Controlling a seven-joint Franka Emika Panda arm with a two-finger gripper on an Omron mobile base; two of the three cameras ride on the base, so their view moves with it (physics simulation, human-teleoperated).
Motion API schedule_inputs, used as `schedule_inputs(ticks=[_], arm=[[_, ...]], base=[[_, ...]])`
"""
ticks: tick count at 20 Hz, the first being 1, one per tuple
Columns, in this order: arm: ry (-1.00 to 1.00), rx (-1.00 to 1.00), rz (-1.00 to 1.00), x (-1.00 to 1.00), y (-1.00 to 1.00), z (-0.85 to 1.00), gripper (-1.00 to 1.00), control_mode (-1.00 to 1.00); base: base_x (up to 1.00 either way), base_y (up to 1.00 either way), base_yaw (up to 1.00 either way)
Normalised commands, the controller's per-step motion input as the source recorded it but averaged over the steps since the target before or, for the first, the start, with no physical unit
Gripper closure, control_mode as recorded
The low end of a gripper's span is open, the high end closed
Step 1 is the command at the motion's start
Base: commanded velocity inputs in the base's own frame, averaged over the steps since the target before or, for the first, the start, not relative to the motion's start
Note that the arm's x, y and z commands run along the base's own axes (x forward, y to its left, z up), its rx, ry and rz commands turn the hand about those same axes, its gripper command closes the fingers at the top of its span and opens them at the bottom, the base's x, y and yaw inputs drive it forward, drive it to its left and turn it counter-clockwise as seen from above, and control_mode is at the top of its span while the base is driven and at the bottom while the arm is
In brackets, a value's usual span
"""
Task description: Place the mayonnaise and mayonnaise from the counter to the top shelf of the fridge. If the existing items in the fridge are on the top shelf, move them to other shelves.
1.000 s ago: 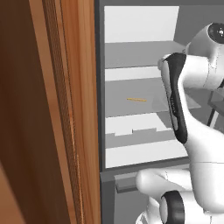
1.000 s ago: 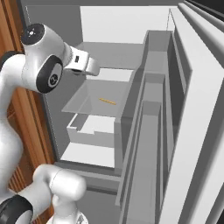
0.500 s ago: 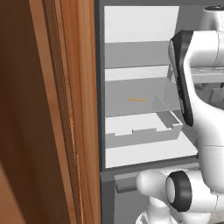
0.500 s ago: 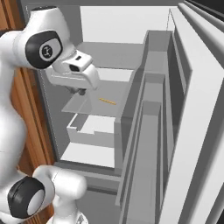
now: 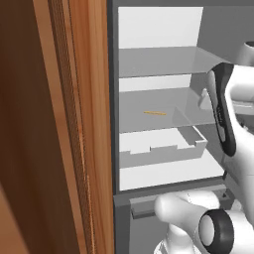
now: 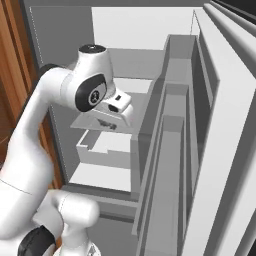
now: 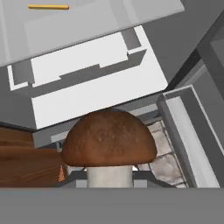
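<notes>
Claw: closed on the mushroom (image 7: 109,142), gripping its white stem at the bottom centre of the hand view; the brown cap sits above the fingertips. The gripper (image 6: 111,120) shows mid-left in the right base view, under the arm's big joint.
Why held so: the mushroom looks like one of the fridge's existing items, and a grip low on the stem keeps the cap free. I judge it is being moved to another shelf.
Sliver: one thin orange sliver (image 5: 155,113) lies flat on the middle shelf (image 5: 136,124), centre of the left base view; it also shows at the upper left of the hand view (image 7: 48,7).
Top shelf: the pale panel (image 5: 149,62) in the upper centre of the left base view, with nothing visible on it.
Drawer: one white drawer (image 5: 158,151) stands below the middle shelf.
Fridge: open, dark-grey walls (image 6: 60,35); door bins fill the right of the right base view.
Mayonnaise: where the two jars are cannot be told.
Counts: one mushroom, one sliver, two shelves seen, one drawer.
Stage: early, by my reckoning; jars not yet fetched.
</notes>
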Motion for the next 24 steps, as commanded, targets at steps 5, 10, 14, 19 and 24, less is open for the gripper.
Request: schedule_inputs(ticks=[5, 10, 14, 19, 24], arm=[[0.00, 0.03, 0.00, 0.54, -0.51, -0.10, 1.00, -1.00], [0.00, 0.00, 0.00, 0.62, -0.11, 0.00, 1.00, -1.00], [-0.01, 0.00, 0.00, 0.55, 0.05, -0.43, 1.00, -1.00], [-0.05, 0.00, 0.03, 0.45, 0.02, -0.80, 1.00, -1.00], [-0.08, 0.00, 0.03, 0.49, 0.00, -0.29, 1.00, -1.00]], base=[[0.00, 0.00, 0.00], [0.00, 0.00, 0.00], [0.00, 0.00, 0.00], [0.00, 0.00, 0.00], [0.00, 0.00, 0.00]])
